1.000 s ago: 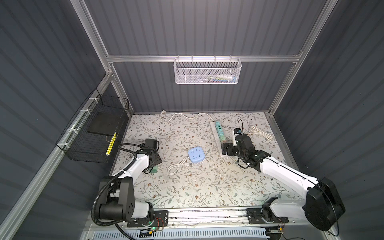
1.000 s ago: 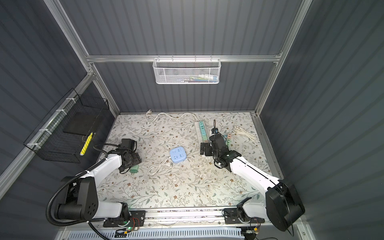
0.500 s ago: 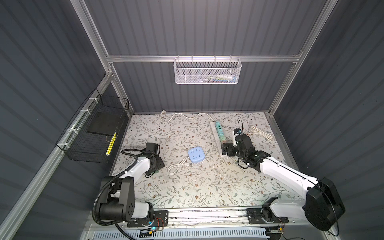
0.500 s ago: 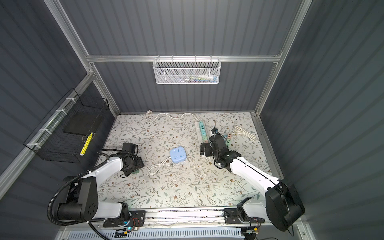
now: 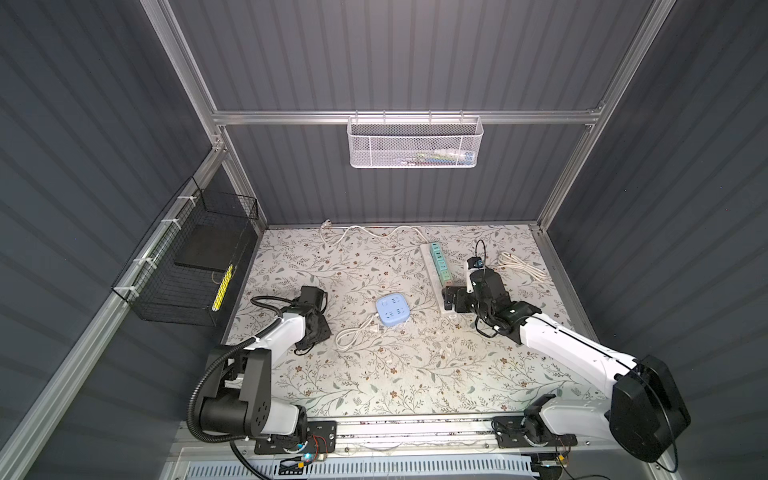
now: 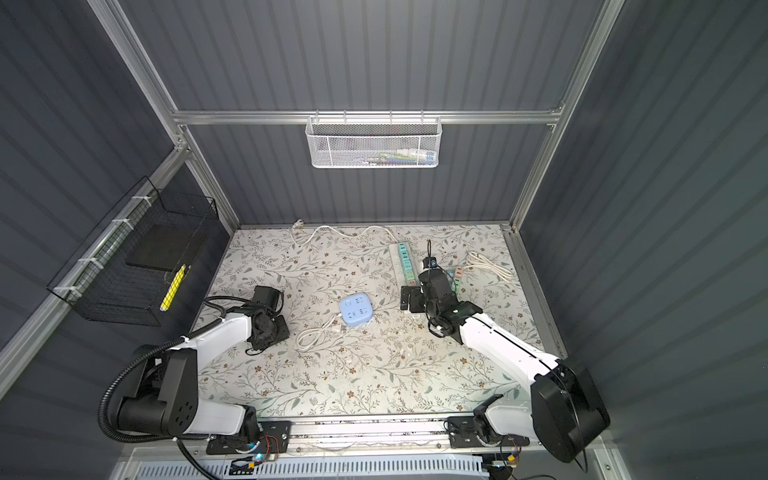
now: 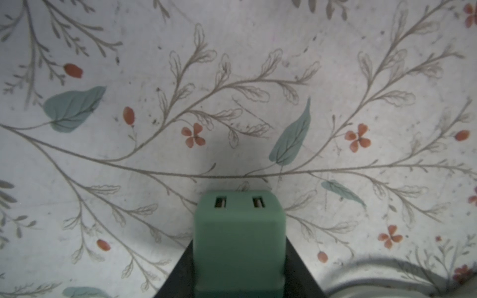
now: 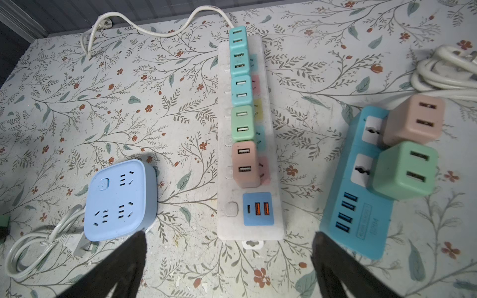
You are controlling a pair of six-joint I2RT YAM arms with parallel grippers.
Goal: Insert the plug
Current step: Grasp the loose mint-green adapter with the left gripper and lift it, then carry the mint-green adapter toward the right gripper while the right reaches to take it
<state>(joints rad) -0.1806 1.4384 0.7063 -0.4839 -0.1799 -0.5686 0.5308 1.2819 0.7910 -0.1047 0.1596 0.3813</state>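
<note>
The plug [image 7: 240, 227] is a green cube with two slots on its face, resting on the flowered mat. My left gripper [image 7: 240, 260] is shut on it, one black finger at each side. In both top views that gripper [image 5: 316, 328] [image 6: 270, 328] sits low on the mat's left side and hides the plug. My right gripper [image 8: 228, 237] [image 5: 453, 299] is open and holds nothing, just off the near end of the white power strip [image 8: 258, 232]. That strip carries several coloured plugs. A light blue socket cube [image 8: 121, 201] [image 5: 392, 309] lies mid-mat.
A blue strip [image 8: 358, 219] beside the right gripper holds a pink and a green plug. The cube's white cord [image 5: 353, 332] is coiled on the mat, and another cord [image 5: 523, 266] lies far right. A black wire basket [image 5: 195, 266] hangs on the left wall and a white mesh basket [image 5: 415, 143] on the back wall.
My left gripper has come down over the green plug and closed on it, so the plug no longer shows in the top views. The right arm has not moved.
</note>
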